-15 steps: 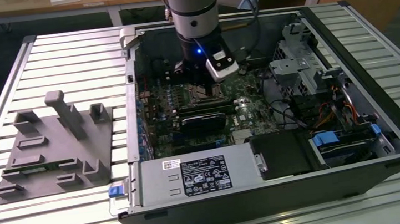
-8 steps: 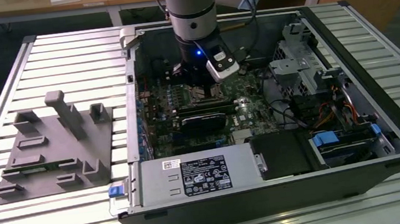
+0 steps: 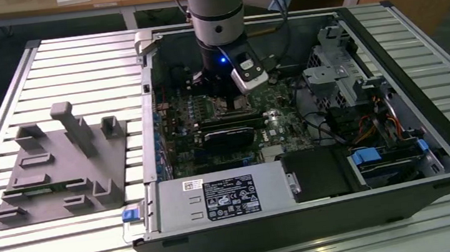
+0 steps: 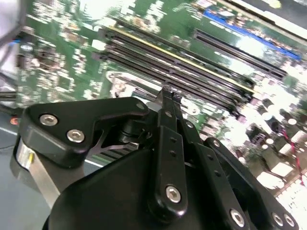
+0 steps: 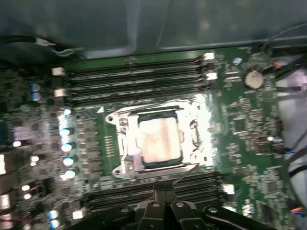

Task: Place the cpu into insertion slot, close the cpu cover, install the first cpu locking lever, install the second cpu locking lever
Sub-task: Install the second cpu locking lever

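Note:
The cpu (image 5: 158,141), a dull tan square, lies in the insertion slot (image 5: 125,143) on the green motherboard. The silvery cpu cover (image 5: 189,136) lies flat around it, framing the chip. Thin metal levers run along two sides of the socket, one (image 5: 144,106) by the memory slots and one (image 5: 158,171) on the gripper's side. My gripper (image 5: 165,188) hovers just off the socket's edge with its black fingers pressed together and nothing between them. The second wrist view shows the closed tips (image 4: 166,98) above the board. In the exterior view the gripper (image 3: 224,98) hangs over the socket (image 3: 234,106) inside the case.
The open computer case (image 3: 156,189) lies on a slatted metal table (image 3: 75,60). Long black memory slots (image 5: 134,76) flank the socket. A black card (image 3: 228,139), cables (image 3: 367,126) and drive bays (image 3: 336,70) crowd the case. A grey fixture (image 3: 62,168) stands at the exterior view's left.

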